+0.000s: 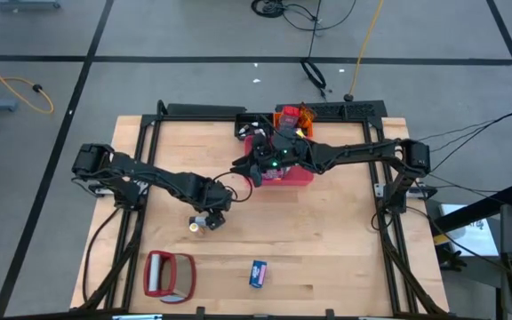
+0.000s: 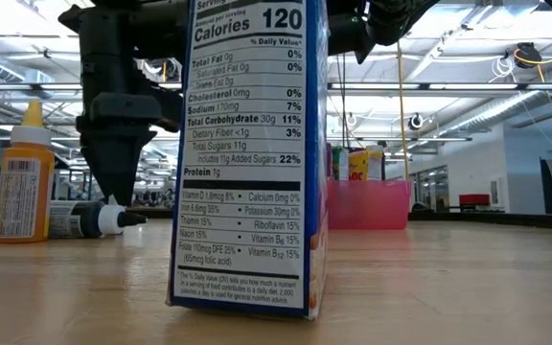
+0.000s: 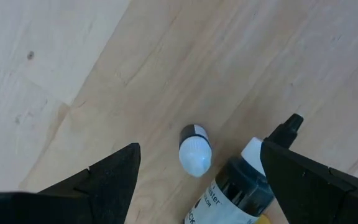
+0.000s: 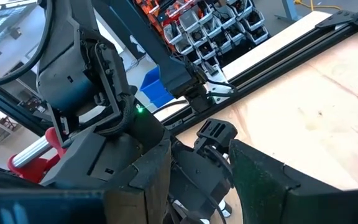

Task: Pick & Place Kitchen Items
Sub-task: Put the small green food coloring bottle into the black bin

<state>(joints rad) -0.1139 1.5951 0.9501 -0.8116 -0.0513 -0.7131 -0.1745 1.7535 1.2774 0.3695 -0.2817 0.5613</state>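
Nearest, your blue carton (image 2: 247, 153) stands upright on the tabletop (image 1: 345, 258): light, stiff card; take it across the narrow sides. Next, left claw (image 3: 197, 168), fingers wide apart, hovers over a small white-capped bottle (image 3: 195, 149) standing beside a dark bottle (image 3: 232, 193) (round, likely to roll; grip the body). Farther, right claw (image 1: 258, 169) near the pink bin (image 1: 296, 175); its fingers are part open, contents mostly hidden.
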